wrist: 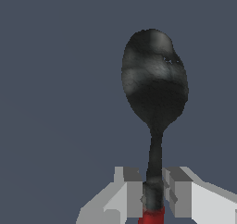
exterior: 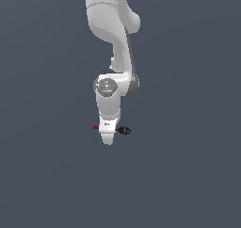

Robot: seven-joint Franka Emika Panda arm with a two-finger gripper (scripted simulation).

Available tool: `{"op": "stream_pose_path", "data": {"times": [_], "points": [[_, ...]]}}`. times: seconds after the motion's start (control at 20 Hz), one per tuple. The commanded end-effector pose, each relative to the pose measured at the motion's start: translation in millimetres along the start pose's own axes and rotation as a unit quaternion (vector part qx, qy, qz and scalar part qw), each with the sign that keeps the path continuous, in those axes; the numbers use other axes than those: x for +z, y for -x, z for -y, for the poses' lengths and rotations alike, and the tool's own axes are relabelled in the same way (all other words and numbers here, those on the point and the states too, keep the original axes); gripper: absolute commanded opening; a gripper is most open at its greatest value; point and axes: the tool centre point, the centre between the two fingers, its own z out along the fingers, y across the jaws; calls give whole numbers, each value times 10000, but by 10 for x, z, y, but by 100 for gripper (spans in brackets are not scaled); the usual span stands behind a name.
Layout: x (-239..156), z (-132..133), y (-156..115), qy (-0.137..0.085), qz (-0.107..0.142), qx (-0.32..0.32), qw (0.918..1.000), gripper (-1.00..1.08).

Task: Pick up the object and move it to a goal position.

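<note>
The gripper [wrist: 152,197] is clamped on the object [wrist: 155,93] near where its black shaft meets the red handle, so the pick seems done. In the exterior view the object [exterior: 124,130] sticks out either side of the wrist, probably lifted; no goal marker shows, so the carry remains.

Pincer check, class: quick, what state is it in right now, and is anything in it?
Pincer: closed on the spoon-like tool, gripping its black shaft just above the red handle; the dark head sticks out beyond the fingers.
</note>
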Motion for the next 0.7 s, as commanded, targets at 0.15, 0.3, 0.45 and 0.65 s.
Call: {"op": "stream_pose_path", "data": {"times": [0.15,0.3,0.45,0.65], "points": [[-428,129,-178,6,8,-5,10000,-100],[-720,218,-299,5,11,-6,10000,-100],[-1025,311,-426,5,14,-8,10000,-100],[-1455,440,-608,4,16,-10,10000,-100]]}}
